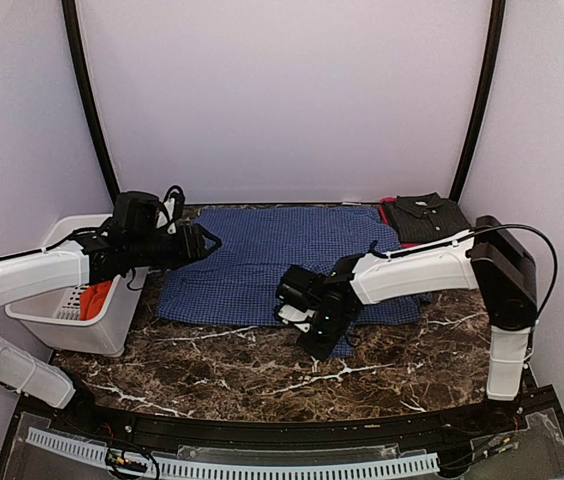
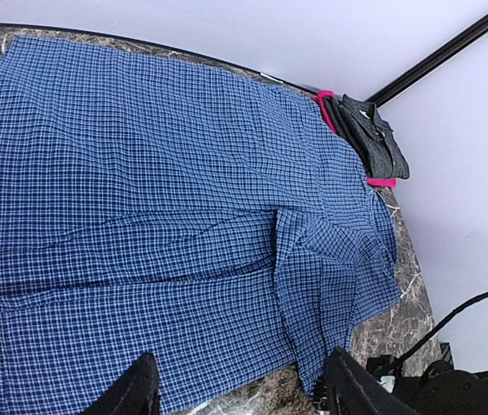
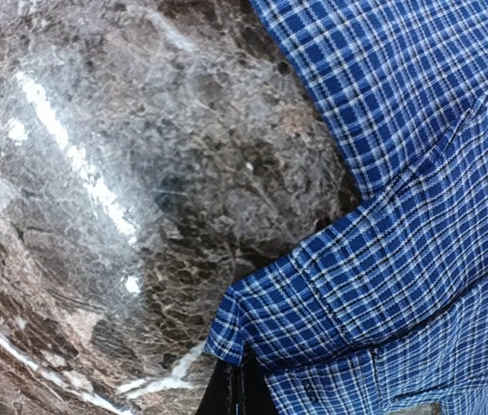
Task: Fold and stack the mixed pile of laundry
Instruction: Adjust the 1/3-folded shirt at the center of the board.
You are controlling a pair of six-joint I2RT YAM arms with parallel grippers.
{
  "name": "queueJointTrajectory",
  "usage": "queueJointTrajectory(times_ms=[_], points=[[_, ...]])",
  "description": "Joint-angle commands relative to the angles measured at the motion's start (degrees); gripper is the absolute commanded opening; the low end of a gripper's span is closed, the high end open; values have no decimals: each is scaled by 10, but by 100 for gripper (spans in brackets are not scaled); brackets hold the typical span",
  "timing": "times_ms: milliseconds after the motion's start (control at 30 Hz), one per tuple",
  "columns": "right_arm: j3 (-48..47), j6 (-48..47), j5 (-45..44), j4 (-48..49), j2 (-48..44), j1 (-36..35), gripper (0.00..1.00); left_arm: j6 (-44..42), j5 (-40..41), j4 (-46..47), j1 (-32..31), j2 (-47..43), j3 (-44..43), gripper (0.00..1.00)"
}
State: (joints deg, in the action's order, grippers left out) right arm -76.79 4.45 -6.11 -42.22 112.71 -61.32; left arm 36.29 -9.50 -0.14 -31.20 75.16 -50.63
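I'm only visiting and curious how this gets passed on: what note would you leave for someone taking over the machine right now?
Left gripper: open, empty, hovering over the left edge of the blue checked shirt.
Right gripper: shut, apparently pinching that shirt's cuff at its near edge.
The blue checked shirt lies spread on the marble table; the orange-red shirt is in the white basket, on the left.
Done: a dark shirt lies folded on something pink at the far right corner.
Left: fold both shirts and stack them.
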Motion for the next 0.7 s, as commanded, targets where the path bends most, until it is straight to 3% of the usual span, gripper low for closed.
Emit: queueJointTrajectory(times_ms=[0, 267, 667], points=[[-37, 2, 11, -39, -70, 32, 0, -11, 3, -16, 5, -24, 8, 65], [-169, -4, 123, -19, -214, 162, 0, -14, 21, -25, 9, -39, 9, 66], [-299, 33, 239, 9, -130, 191, 0, -19, 66, -66, 21, -66, -3, 77]])
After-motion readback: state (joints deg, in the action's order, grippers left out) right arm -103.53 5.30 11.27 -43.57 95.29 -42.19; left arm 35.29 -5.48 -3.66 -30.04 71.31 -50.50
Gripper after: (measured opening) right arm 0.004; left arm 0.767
